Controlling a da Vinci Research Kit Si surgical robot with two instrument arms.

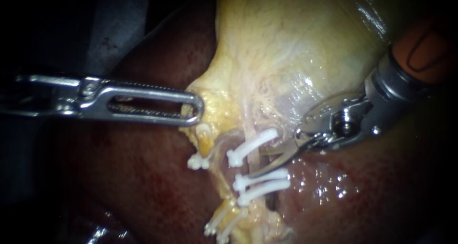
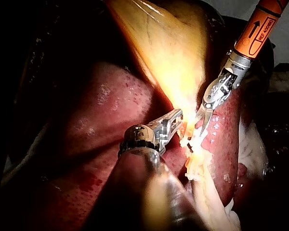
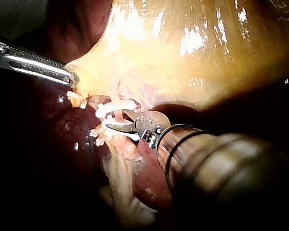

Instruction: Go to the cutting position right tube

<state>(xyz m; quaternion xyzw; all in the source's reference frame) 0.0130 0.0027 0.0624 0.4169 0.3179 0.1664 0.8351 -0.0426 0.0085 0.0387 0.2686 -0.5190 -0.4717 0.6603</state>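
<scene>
Straddling the right tube (image 1: 254, 158) over wet liver (image 1: 143, 187), the right instrument (image 1: 256, 164) holds its blades slightly apart; the left instrument (image 1: 197, 108) clamps the gallbladder (image 1: 296, 44).

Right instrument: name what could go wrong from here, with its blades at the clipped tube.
1. The right instrument has its blades open in the narrow gap between the upper clip and the lower clips; a small drift could nick or dislodge a clip.
2. The left instrument, jaws shut on the gallbladder, holds it taut; if that hold slips, the cutting spot may shift.
</scene>
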